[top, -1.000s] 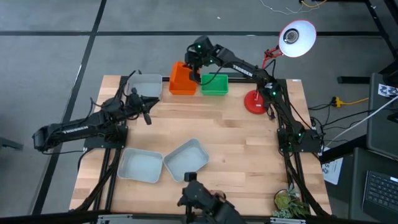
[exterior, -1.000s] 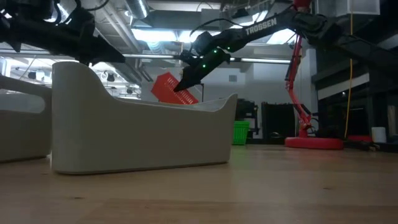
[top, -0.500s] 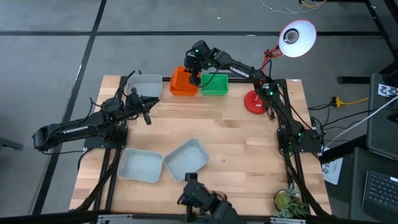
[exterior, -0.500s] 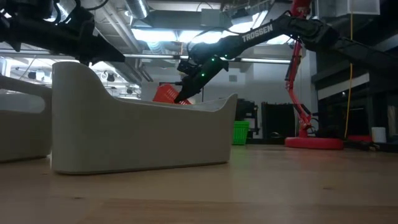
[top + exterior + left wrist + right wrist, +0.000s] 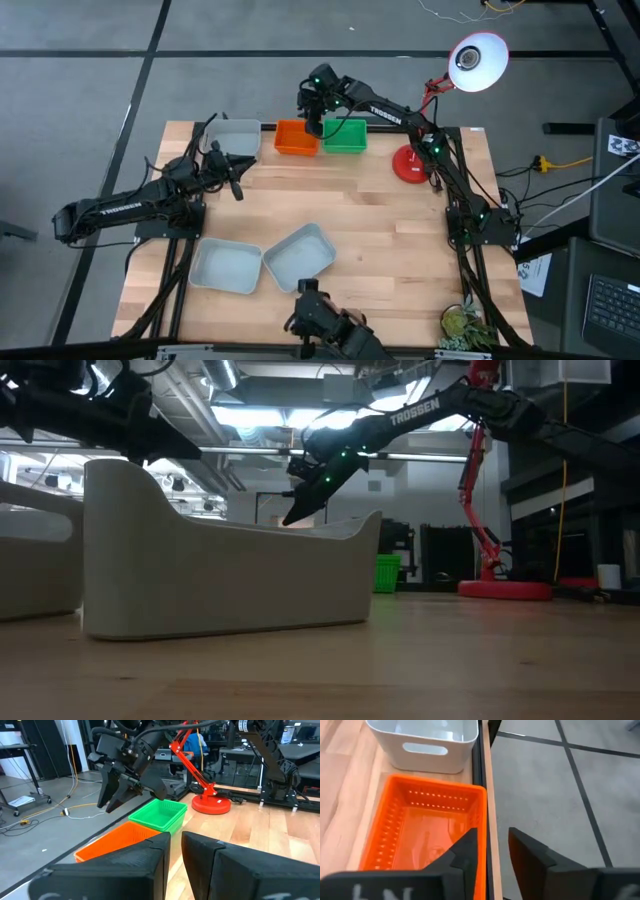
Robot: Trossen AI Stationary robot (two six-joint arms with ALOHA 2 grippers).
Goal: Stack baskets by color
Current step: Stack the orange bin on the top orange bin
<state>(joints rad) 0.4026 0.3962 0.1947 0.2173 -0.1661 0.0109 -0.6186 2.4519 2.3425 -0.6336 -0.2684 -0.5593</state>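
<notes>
An orange basket (image 5: 296,137) sits flat on the table at its far edge, between a white basket (image 5: 233,138) and a green basket (image 5: 345,135). My right gripper (image 5: 313,118) hangs open just above the orange basket's right wall (image 5: 481,827), and the left wrist view shows its fingers (image 5: 111,802) clear of the rim. In the low view the orange basket is hidden behind a near white basket (image 5: 230,575). My left gripper (image 5: 236,185) waits at the table's left, level, fingers a little apart with nothing between them.
Two more white baskets (image 5: 227,267) (image 5: 298,254) lie side by side near the front edge. A red desk lamp stands on its base (image 5: 412,163) at the far right, its head (image 5: 477,60) beyond the table. The table's middle is bare wood (image 5: 340,205).
My right gripper has come down at the far edge with the orange basket, which was lifted and tilted. It has let go: the basket now lies flat on the table and has dropped out of sight in the low view, while the gripper stays above it.
</notes>
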